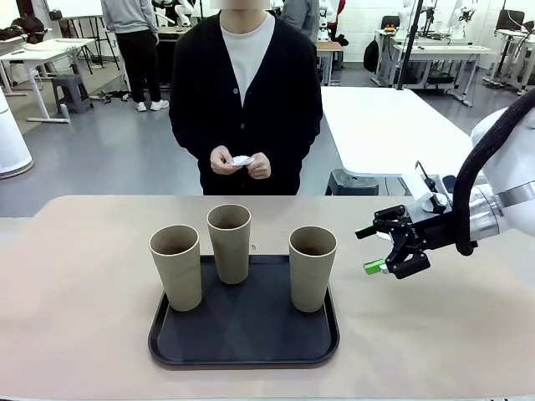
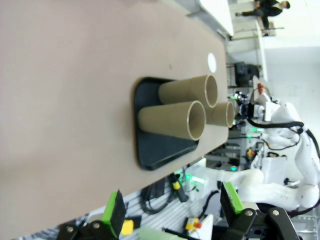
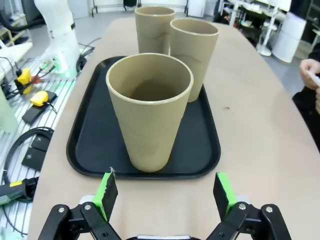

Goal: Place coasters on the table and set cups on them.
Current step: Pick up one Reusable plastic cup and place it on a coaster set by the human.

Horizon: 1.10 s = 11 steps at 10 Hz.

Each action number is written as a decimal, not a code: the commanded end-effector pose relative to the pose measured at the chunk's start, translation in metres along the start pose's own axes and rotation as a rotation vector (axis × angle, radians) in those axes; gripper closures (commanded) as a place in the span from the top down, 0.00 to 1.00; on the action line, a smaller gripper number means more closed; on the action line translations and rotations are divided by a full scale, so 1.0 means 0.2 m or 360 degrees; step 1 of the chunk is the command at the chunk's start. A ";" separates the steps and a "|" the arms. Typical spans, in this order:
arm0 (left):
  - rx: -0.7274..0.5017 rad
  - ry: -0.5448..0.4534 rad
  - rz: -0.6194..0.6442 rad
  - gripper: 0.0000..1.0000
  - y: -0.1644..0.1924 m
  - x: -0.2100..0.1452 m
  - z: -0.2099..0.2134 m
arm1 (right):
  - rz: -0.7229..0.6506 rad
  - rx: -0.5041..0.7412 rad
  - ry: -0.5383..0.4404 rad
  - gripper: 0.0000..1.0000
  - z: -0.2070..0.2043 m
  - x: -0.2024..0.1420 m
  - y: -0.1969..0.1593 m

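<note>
Opening the task: one coaster lies on the table, the rest are in the person's hands [image 1: 230, 161] at the far side, and all three cups [image 1: 312, 267] stand on the black tray [image 1: 242, 359] on the tabletop [image 1: 84, 292]. The right tool [image 1: 369, 251] gapes wide and empty just beside the nearest cup. The left tool [image 2: 173, 204], also wide and empty, hangs well apart. Likely next: a coaster laid down, then a cup gripped.

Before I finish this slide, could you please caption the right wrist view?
The right gripper, jaws open, faces three tan cups standing on a black tray.
</note>
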<state>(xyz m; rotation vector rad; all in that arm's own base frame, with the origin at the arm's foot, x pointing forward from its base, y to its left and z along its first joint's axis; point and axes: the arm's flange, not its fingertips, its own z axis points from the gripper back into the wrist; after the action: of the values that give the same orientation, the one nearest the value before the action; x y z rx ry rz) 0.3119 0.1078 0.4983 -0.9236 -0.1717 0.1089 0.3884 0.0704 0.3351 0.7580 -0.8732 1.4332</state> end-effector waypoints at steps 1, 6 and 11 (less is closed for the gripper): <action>-0.0015 -0.0009 0.0003 1.00 0.00 0.00 0.00 | -0.0006 -0.0072 0.0038 1.00 0.04 0.01 0.00; -0.0015 -0.0009 0.0003 1.00 0.00 0.00 0.00 | 0.0000 0.0000 0.0000 1.00 0.00 0.00 0.00; -0.0015 -0.0009 0.0003 1.00 0.00 0.00 0.00 | 0.0004 0.0142 -0.0062 1.00 -0.04 -0.04 -0.02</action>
<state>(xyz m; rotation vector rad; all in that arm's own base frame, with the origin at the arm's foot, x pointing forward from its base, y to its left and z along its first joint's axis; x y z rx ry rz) 0.3119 0.1078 0.4983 -0.9236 -0.1718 0.1089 0.3864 0.0734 0.3311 0.7972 -0.8589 1.4415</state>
